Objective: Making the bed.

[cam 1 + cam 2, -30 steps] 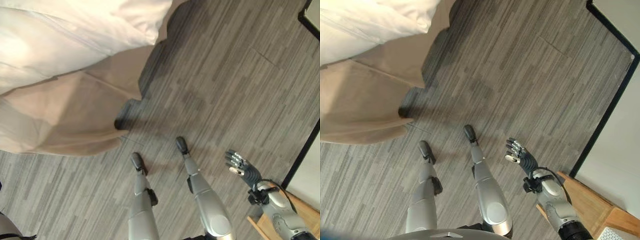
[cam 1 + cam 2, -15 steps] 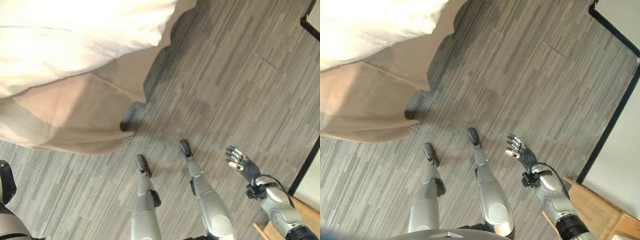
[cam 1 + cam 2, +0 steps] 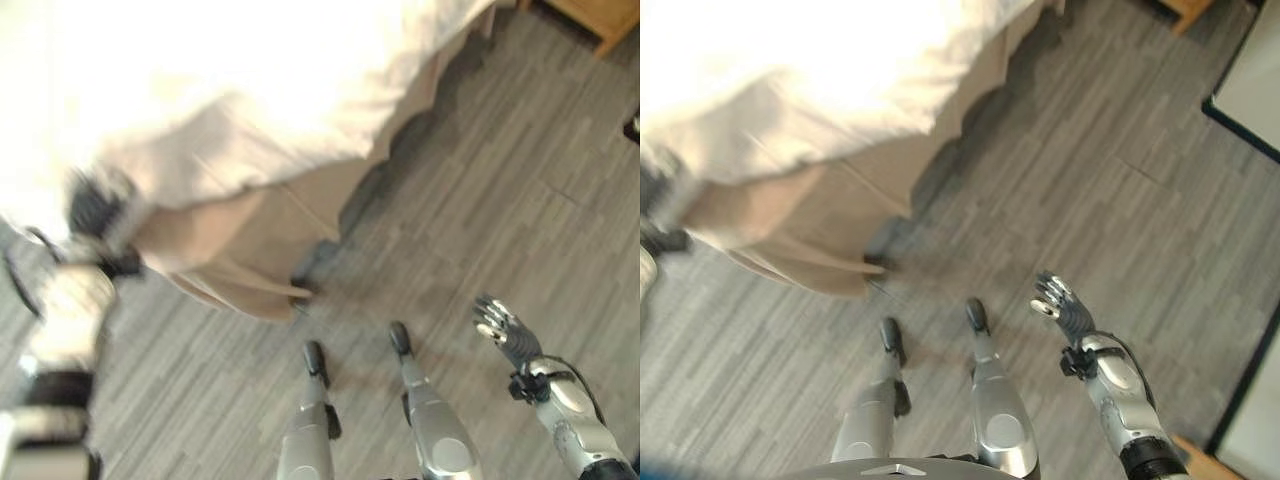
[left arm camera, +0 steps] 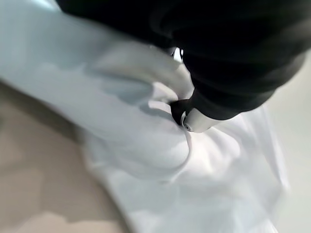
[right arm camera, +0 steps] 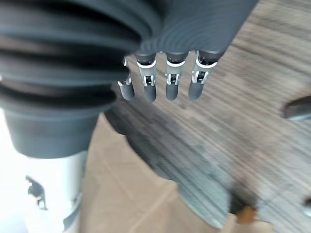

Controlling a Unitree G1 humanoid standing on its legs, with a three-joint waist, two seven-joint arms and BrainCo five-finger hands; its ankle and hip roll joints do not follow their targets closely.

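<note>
My robot stands at the corner of the bed (image 3: 240,250), where the white duvet (image 3: 250,90) hangs over the beige bed skirt (image 3: 800,225) down toward the grey floor (image 3: 480,200). The left hand (image 3: 95,205) is up at the duvet's lower edge; in its wrist view a dark-tipped thumb (image 4: 187,116) is pressed into bunched white cloth, which I read as a pinch on the fabric, though the other fingers are hidden there. The right hand (image 3: 1062,305) hangs over bare floor, well apart from the bed, its fingers (image 5: 167,80) straight and holding nothing. The duvet edge runs along the bed away from me toward the far right, so I judge the left hand is the one placed to draw it; the right must cross toward the bed first
</note>
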